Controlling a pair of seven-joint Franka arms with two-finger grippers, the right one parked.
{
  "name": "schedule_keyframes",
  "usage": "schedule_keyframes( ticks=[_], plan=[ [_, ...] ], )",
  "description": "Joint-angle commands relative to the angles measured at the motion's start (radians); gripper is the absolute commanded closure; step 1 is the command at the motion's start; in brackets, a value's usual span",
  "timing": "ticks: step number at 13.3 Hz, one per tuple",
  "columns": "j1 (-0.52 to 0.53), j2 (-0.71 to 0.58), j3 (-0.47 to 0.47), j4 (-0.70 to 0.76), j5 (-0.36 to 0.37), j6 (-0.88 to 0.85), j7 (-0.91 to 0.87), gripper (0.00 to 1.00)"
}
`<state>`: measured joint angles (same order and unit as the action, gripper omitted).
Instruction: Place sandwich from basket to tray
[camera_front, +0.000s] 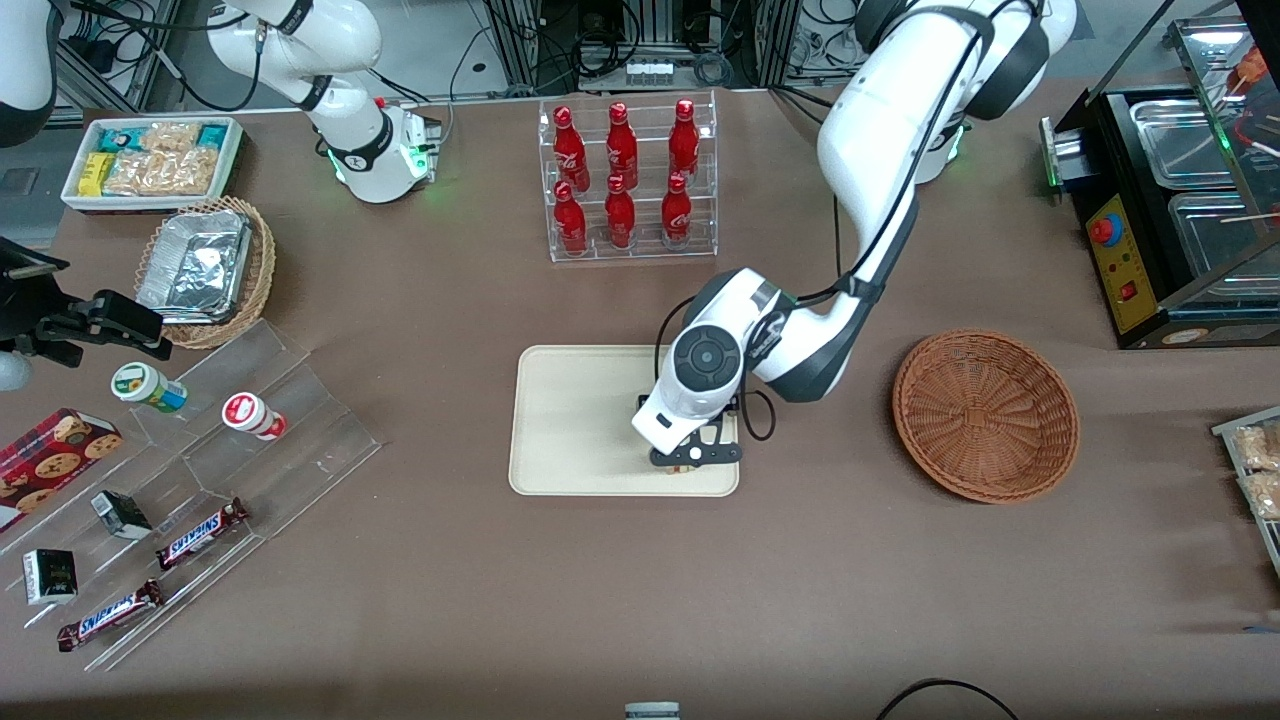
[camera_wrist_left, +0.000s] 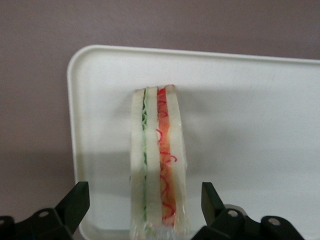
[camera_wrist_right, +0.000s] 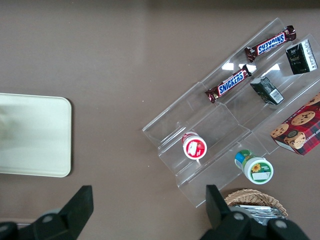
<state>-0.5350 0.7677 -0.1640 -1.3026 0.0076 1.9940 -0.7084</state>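
The sandwich (camera_wrist_left: 157, 160), pale bread with green and red filling on its edge and clear-wrapped, stands on the cream tray (camera_wrist_left: 240, 125). My left gripper (camera_wrist_left: 144, 191) is open, one finger on each side of the sandwich with a gap on both sides. In the front view the gripper (camera_front: 693, 462) hangs low over the tray (camera_front: 570, 420), at its corner nearest the camera and toward the basket, and hides the sandwich. The reddish-brown wicker basket (camera_front: 985, 415) sits empty beside the tray, toward the working arm's end of the table.
A clear rack of red bottles (camera_front: 628, 180) stands farther from the camera than the tray. Toward the parked arm's end are a tan basket with foil containers (camera_front: 205, 270), a white snack bin (camera_front: 150, 160) and an acrylic snack stand (camera_front: 250, 440). A black machine (camera_front: 1180, 200) stands near the wicker basket.
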Motion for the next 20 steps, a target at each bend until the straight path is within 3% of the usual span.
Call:
schedule_keyframes(
  ticks=[1,5,9,13,18,20],
  plan=[
    [0.065,-0.134,0.008,-0.032,0.014,-0.115,-0.010,0.00],
    [0.225,-0.355,0.008,-0.118,0.005,-0.276,0.015,0.00],
    [0.355,-0.539,0.008,-0.278,0.011,-0.279,0.120,0.00],
    [0.418,-0.657,0.008,-0.322,0.066,-0.372,0.210,0.00],
    [0.443,-0.797,0.084,-0.340,0.063,-0.490,0.481,0.00],
    [0.444,-0.823,0.101,-0.333,0.055,-0.509,0.503,0.00]
  ],
)
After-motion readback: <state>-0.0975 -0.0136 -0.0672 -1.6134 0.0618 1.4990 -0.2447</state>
